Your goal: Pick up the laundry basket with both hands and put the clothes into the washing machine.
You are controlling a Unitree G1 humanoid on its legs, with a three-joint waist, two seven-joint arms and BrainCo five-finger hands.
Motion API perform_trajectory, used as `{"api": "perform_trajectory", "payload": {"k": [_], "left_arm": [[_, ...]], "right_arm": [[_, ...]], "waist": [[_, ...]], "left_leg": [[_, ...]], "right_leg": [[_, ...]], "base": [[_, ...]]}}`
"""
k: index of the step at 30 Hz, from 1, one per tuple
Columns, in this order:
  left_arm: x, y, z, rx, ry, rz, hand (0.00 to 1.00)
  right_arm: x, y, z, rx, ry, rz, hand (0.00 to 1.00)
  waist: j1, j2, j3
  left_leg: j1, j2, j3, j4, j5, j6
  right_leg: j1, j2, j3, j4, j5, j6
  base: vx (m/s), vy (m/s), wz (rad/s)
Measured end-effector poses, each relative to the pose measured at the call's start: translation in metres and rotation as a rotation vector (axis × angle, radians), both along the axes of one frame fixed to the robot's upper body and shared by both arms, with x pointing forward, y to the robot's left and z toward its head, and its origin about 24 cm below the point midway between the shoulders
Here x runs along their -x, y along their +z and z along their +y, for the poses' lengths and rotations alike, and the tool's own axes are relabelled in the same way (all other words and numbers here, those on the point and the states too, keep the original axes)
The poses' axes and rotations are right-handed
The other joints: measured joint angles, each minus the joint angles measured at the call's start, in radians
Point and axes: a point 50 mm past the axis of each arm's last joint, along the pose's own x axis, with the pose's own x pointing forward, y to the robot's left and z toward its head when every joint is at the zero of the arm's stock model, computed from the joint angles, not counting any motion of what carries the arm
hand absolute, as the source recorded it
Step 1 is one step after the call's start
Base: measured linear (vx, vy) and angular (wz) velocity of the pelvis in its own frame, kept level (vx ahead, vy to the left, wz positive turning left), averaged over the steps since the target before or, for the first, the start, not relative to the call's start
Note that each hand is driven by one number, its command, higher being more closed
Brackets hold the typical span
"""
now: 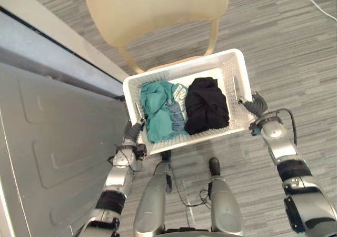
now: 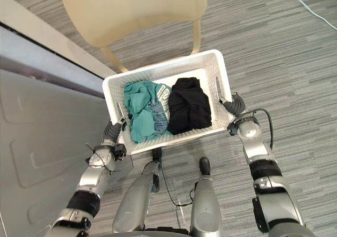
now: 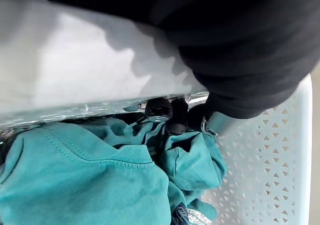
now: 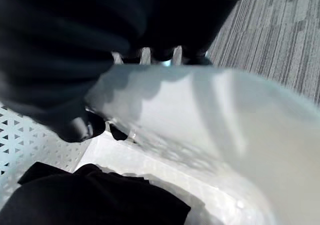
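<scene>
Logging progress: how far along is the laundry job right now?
Done: left hand and right hand grip the ends of the laundry basket, fingers over its rim. In hand: basket held up beside the washing machine. Left: teal garment and black garment lie inside, not yet loaded.

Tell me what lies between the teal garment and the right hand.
The black garment, then the basket wall, which the right hand grips; the left eye view shows it.

White basket (image 1: pixel 184 66), teal garment (image 1: pixel 160 113), black garment (image 1: pixel 206 106) inside
</scene>
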Motion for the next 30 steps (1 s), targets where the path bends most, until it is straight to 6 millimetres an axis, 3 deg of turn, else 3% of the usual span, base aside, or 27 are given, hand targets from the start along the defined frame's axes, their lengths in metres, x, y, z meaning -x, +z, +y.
{"api": "perform_trajectory", "payload": {"k": [3, 4, 5, 6, 17, 30], "left_arm": [[-0.003, 0.001, 0.004, 0.008, 0.031, 0.002, 1.00], [-0.004, 0.001, 0.005, 0.006, 0.041, 0.006, 0.00], [-0.004, 0.001, 0.006, 0.004, 0.046, 0.008, 0.00], [-0.004, 0.000, 0.006, 0.003, 0.051, 0.010, 0.00], [-0.005, -0.005, 0.016, 0.007, 0.105, 0.029, 0.00], [-0.018, 0.021, 0.036, -0.055, 0.163, -0.042, 0.00]], "right_arm": [[-0.001, -0.001, 0.007, -0.019, -0.003, -0.018, 1.00], [-0.002, -0.002, 0.009, -0.025, -0.004, -0.021, 1.00], [-0.002, -0.003, 0.011, -0.028, -0.008, -0.020, 1.00], [-0.003, -0.003, 0.011, -0.029, -0.010, -0.019, 0.00], [-0.008, -0.003, 0.013, -0.081, -0.055, -0.030, 0.00], [-0.010, -0.002, 0.007, -0.114, -0.090, -0.023, 0.00]], "waist": [[0.009, 0.000, 0.001], [0.010, 0.001, 0.001], [0.013, 0.002, 0.002], [0.016, 0.003, 0.002], [0.030, 0.006, 0.004], [0.024, -0.007, 0.011]], "left_leg": [[-0.011, -0.006, -0.004, -0.008, 0.005, 0.004], [-0.012, -0.009, -0.008, -0.023, 0.020, 0.000], [-0.012, -0.010, -0.014, -0.036, 0.027, 0.003], [-0.012, -0.009, -0.015, -0.043, 0.027, 0.003], [-0.016, -0.018, -0.002, -0.084, 0.038, 0.016], [0.000, -0.017, 0.029, -0.084, 0.046, 0.024]], "right_leg": [[-0.013, -0.005, -0.006, 0.002, 0.000, 0.000], [-0.017, -0.007, -0.011, 0.002, 0.000, 0.000], [-0.025, -0.008, -0.014, 0.006, -0.001, 0.000], [-0.030, -0.007, -0.014, 0.008, -0.001, 0.000], [-0.077, -0.017, -0.016, 0.060, -0.015, 0.020], [-0.083, -0.019, 0.005, 0.076, -0.015, 0.020]], "base": [[-0.06, 0.035, 0.07], [-0.07, 0.032, 0.09], [-0.07, 0.028, 0.07], [-0.10, 0.025, 0.00], [-0.03, 0.003, 0.00], [0.02, -0.022, -0.05]]}}
